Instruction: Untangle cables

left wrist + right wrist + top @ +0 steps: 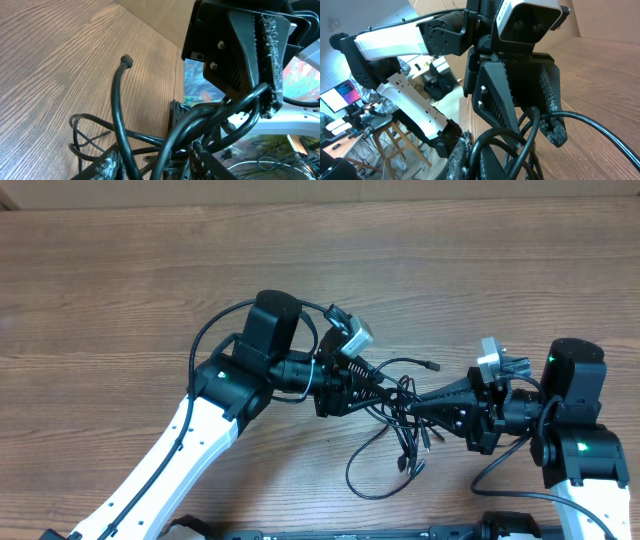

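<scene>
Loosely knotted, the thin black cables hang above the table between both arms. The right gripper is clamped on some strands; others pass between the fingers of the left gripper, pinched or not I cannot tell.

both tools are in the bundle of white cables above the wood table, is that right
No: the cables are black, not white, as the overhead view shows. The rest stands: the left tool and the right tool both reach into the bundle above the wood table.
</scene>
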